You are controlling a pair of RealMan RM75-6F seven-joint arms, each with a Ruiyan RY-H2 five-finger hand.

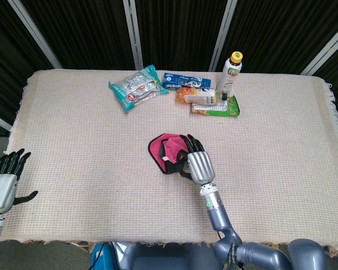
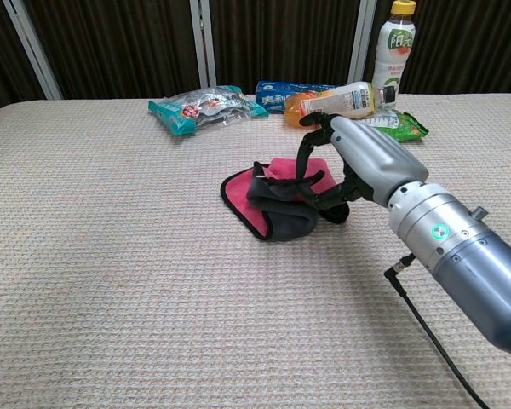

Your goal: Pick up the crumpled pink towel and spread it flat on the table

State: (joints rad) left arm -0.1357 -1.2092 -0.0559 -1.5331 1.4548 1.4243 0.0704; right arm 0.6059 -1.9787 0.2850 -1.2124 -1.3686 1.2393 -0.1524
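The crumpled towel [image 1: 168, 151], pink with a dark grey side, lies bunched near the middle of the table [image 1: 73, 135]. In the chest view the towel [image 2: 277, 204] shows a grey fold on top of a pink layer. My right hand [image 1: 196, 163] reaches over its right edge. Its fingers [image 2: 305, 149] curve down onto the pink part and the thumb touches the grey fold, but the towel still lies on the table. From the chest, the right hand [image 2: 358, 166] covers the towel's right end. My left hand [image 1: 3, 185] hangs off the table's near left edge, fingers spread, holding nothing.
Along the far edge lie a teal snack bag [image 1: 136, 87], a blue packet [image 1: 183, 79], a lying bottle [image 1: 200, 97] and a green packet [image 1: 225, 107], beside an upright bottle [image 1: 229, 70]. A black cable [image 2: 426, 324] trails from my right wrist.
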